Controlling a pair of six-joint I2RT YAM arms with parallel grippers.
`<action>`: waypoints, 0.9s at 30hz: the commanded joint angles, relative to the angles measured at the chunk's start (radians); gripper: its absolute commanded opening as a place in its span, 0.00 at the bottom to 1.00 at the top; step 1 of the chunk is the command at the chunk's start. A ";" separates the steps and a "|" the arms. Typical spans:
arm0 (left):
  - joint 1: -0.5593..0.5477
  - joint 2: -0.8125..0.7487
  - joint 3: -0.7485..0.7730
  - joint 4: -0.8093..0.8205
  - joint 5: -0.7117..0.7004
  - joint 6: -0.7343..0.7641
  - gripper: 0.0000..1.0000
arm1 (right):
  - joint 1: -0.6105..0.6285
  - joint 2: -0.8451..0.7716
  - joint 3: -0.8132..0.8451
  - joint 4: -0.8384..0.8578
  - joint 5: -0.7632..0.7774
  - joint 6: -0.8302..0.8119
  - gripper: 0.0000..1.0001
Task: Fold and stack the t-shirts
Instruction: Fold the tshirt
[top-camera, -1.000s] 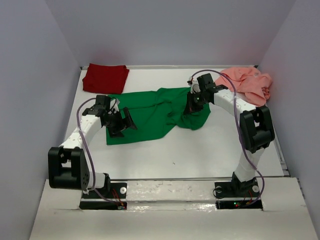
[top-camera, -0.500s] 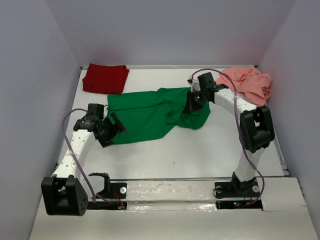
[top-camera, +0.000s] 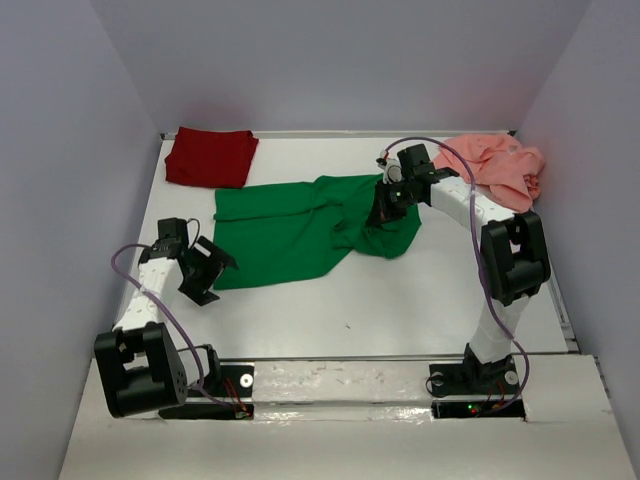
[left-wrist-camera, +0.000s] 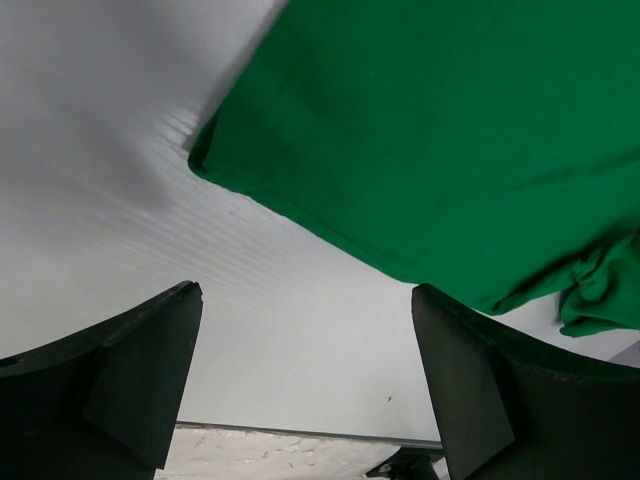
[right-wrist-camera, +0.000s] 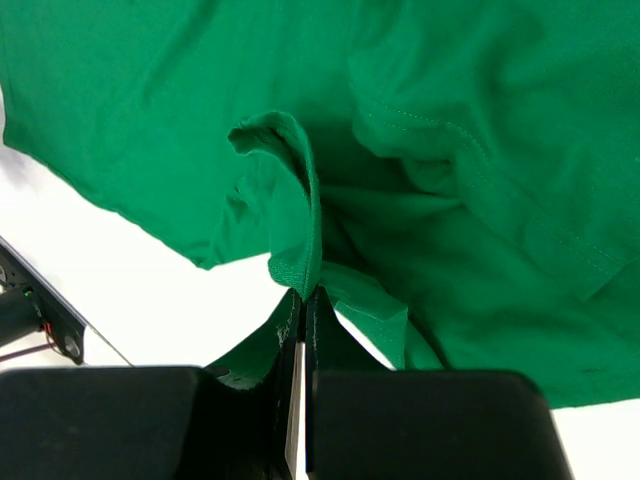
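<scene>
Top external view: the green t-shirt (top-camera: 300, 225) lies spread and unfolded, with the right gripper (top-camera: 384, 211) clamped on a raised fold of it and the left gripper (top-camera: 206, 272) empty, jaws apart, just off its corner. Beyond the left gripper the one dark red t-shirt (top-camera: 210, 157) looks folded. Beside the right gripper the one salmon pink t-shirt (top-camera: 497, 167) lies crumpled, making three shirts, with roughly a third done and nothing stacked.

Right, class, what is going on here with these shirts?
The right tool pinches a fold of the green t-shirt, spread out centrally. The left tool hangs open beside its near-left corner, holding nothing. The dark red t-shirt lies folded far left; the salmon pink t-shirt sits crumpled far right.
</scene>
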 joint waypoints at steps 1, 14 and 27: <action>0.016 0.028 -0.032 0.034 0.022 -0.028 0.95 | -0.017 -0.031 0.019 0.022 -0.024 0.006 0.00; 0.019 0.131 -0.040 0.095 0.001 -0.083 0.78 | -0.026 -0.032 0.016 0.032 -0.054 0.018 0.00; 0.071 0.256 -0.020 0.049 -0.080 -0.192 0.71 | -0.036 -0.052 0.006 0.045 -0.076 0.026 0.00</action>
